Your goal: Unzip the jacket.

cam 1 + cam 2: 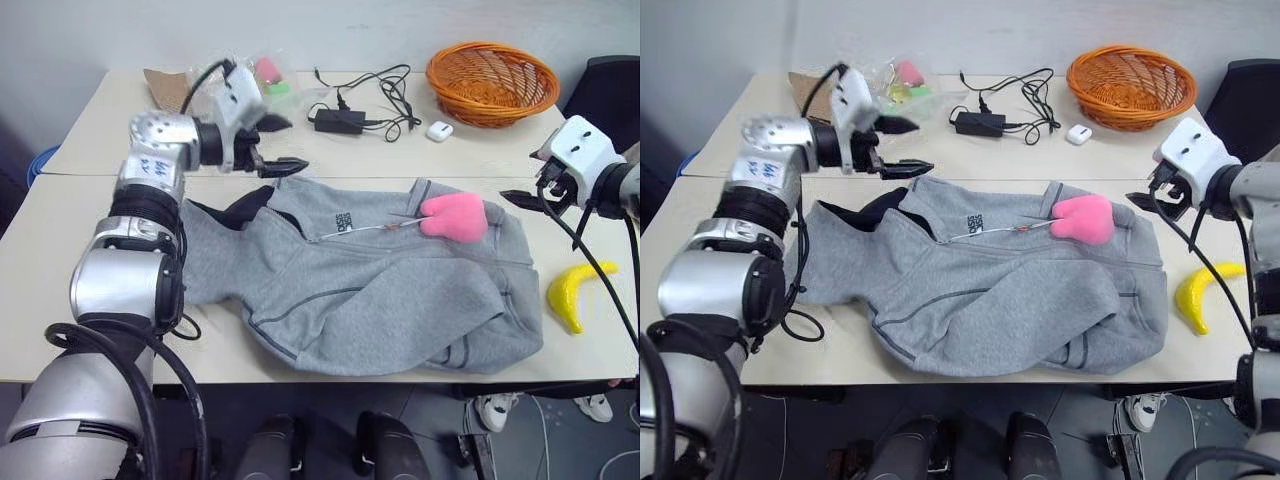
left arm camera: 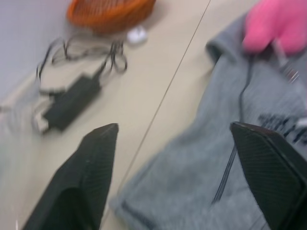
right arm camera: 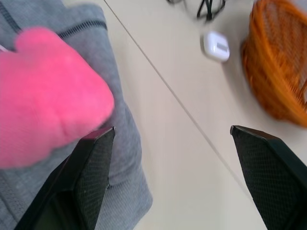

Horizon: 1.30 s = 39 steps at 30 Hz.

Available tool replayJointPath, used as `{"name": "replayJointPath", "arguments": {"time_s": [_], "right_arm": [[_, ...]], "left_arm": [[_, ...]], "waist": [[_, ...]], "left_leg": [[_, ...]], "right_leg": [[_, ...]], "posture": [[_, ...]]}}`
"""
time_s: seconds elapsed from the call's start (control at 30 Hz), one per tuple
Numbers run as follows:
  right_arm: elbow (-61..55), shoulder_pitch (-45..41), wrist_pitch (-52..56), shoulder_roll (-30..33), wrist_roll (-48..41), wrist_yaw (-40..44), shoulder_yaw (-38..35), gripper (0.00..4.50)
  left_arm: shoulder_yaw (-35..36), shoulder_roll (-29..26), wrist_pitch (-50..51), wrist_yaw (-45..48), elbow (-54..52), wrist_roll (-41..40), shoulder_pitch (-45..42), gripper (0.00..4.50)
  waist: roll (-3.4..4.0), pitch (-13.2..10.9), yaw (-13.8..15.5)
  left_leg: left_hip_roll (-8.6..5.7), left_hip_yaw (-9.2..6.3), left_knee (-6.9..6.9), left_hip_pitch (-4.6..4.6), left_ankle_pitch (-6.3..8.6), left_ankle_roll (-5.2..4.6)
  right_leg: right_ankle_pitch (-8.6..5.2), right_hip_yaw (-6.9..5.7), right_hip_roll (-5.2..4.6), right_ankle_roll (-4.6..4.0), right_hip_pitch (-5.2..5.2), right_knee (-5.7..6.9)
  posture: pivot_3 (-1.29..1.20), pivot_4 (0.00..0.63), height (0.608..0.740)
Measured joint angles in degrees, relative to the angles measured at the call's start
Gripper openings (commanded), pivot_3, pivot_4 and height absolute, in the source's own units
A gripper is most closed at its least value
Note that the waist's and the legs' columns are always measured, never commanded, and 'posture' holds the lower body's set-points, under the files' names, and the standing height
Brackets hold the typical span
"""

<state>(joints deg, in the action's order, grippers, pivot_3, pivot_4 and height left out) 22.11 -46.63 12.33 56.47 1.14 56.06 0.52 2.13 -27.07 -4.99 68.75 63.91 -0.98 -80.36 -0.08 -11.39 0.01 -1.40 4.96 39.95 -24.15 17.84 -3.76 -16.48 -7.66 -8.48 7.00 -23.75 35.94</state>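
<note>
Here the jacket (image 1: pixel 370 290) lies flat across the front of the table (image 1: pixel 90 130), below and between my two hands, its zip line running crosswise from the collar under my left gripper (image 1: pixel 272 146) toward the pink plush pull (image 1: pixel 455 217) near my right gripper (image 1: pixel 538 192). Both pairs of my fingers stand wide apart and hold nothing, raised clear of the cloth. My right hand is the nearer to the pink pull, my left to the collar. Behind the jacket sit a black charger with cable (image 1: pixel 340 120), a small white case (image 1: pixel 438 130) and an orange basket (image 1: pixel 492 82); a banana (image 1: pixel 570 297) lies beside the hem.
</note>
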Motion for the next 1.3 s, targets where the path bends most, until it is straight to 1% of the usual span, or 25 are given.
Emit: {"name": "replayJointPath", "arguments": {"time_s": [0.07,0.17,0.23,0.33,0.37,0.5,0.63,0.87,0.97,1.1,1.23,1.27,1.3], "right_arm": [[-9.46,5.76,1.84,0.09,-0.92,0.04,-0.95,3.81],[-22.48,15.34,1.89,0.48,0.02,-0.57,-0.91,3.81],[-27.53,20.76,-0.53,2.22,3.55,-1.82,-0.39,3.81],[-30.63,24.34,-2.21,2.47,7.73,-4.28,0.85,3.81],[-31.31,24.75,-2.45,1.89,8.76,-5.23,1.54,3.81],[-30.25,23.74,-5.49,-0.05,13.59,-10.04,3.7,3.81],[-25.86,20.74,-9.56,-3.24,18.49,-15.14,6.5,3.81],[-17.72,17.48,-14.53,-5.35,24.33,-20.62,9.97,3.81],[-16.01,16.63,-14.74,-5.35,24.82,-21.18,9.95,3.21],[-18.88,18.62,-13.14,-5.35,22.63,-19.49,8.37,1.87],[-24.18,22.63,-9.74,-5.34,21.45,-18.52,6.0,0.53],[-25.41,23.53,-8.72,-5.35,21.2,-18.37,5.46,0.23],[-26.55,24.2,-7.91,-5.35,21.1,-18.24,5.24,0.02]], "left_arm": [[0.62,-0.03,4.2,4.86,-6.66,-3.51,1.16,4.47],[0.18,-0.04,10.9,9.68,-18.55,-7.58,6.07,4.47],[-1.35,-0.2,12.98,11.43,-24.99,-8.31,9.98,4.47],[-3.93,-0.94,14.93,13.43,-30.12,-8.37,14.02,4.47],[-5.13,-1.57,14.94,14.25,-31.92,-8.27,15.28,4.47],[-7.32,-3.5,13.36,15.0,-32.87,-7.27,16.9,4.47],[-8.53,-3.86,11.23,14.89,-32.13,-6.48,17.32,4.47],[-10.32,-4.43,7.88,14.56,-29.37,-5.01,17.95,4.47],[-11.19,-4.09,6.35,14.48,-27.82,-4.32,18.05,4.5],[-13.46,-2.49,2.55,14.17,-25.22,-2.34,18.17,4.5],[-13.61,-0.68,0.74,12.74,-19.79,-1.63,17.48,4.5],[-13.63,-0.08,-0.01,12.45,-17.65,-1.22,17.09,4.5],[-13.79,0.37,-0.78,12.04,-15.81,-0.82,16.8,4.5]], "waist": [[0.0,0.0,0.01],[0.01,0.0,0.0],[0.0,0.0,0.26],[0.0,0.0,0.21],[0.0,0.0,0.17],[0.01,0.0,0.08],[0.0,0.0,0.16],[0.0,0.0,0.08],[0.01,0.0,0.11],[0.01,0.0,0.33],[0.0,0.0,0.43],[0.01,0.0,0.5],[0.0,0.0,0.52]], "left_leg": [[0.0,-0.01,0.03,0.01,0.0,0.0],[0.0,-0.01,0.06,0.05,0.0,0.0],[-0.01,-0.01,0.08,0.05,0.0,0.0],[-0.01,0.0,0.12,0.07,0.0,-0.01],[0.02,0.0,0.12,0.09,0.0,-0.01],[0.02,0.0,0.11,0.1,0.0,-0.01],[0.02,-0.03,0.12,0.09,0.0,-0.01],[0.01,-0.04,0.11,0.09,-0.01,-0.02],[0.01,-0.04,0.11,0.09,-0.01,-0.02],[0.01,-0.06,0.11,0.08,-0.01,-0.03],[0.01,-0.06,0.11,0.09,-0.01,-0.03],[0.01,-0.05,0.11,0.09,-0.01,-0.04],[0.01,-0.04,0.11,0.09,-0.01,-0.05]], "right_leg": [[0.0,0.02,0.0,0.0,0.0,0.04],[0.0,0.06,0.01,0.0,0.03,0.07],[0.01,0.08,0.0,0.01,0.04,0.08],[0.04,0.12,0.01,0.05,0.06,0.09],[0.05,0.11,0.03,0.04,0.07,0.08],[0.05,0.12,0.04,0.04,0.08,0.07],[0.05,0.09,0.04,0.04,0.09,0.04],[0.05,0.08,0.03,0.04,0.11,0.04],[0.05,0.08,0.03,0.04,0.12,0.04],[0.05,0.05,0.03,0.04,0.13,0.02],[0.05,0.05,0.04,0.04,0.13,0.03],[0.05,0.05,0.04,0.04,0.13,0.03],[0.05,0.06,0.04,0.04,0.13,0.03]], "posture": [[0.0,0.15,0.74],[0.0,0.15,0.74],[0.0,0.15,0.74],[0.0,0.15,0.74],[0.0,0.15,0.74],[0.0,0.15,0.74],[0.0,0.15,0.74],[0.0,0.15,0.74],[0.0,0.15,0.74],[0.0,0.15,0.74],[0.0,0.15,0.74],[0.0,0.15,0.74],[0.0,0.15,0.74]]}}
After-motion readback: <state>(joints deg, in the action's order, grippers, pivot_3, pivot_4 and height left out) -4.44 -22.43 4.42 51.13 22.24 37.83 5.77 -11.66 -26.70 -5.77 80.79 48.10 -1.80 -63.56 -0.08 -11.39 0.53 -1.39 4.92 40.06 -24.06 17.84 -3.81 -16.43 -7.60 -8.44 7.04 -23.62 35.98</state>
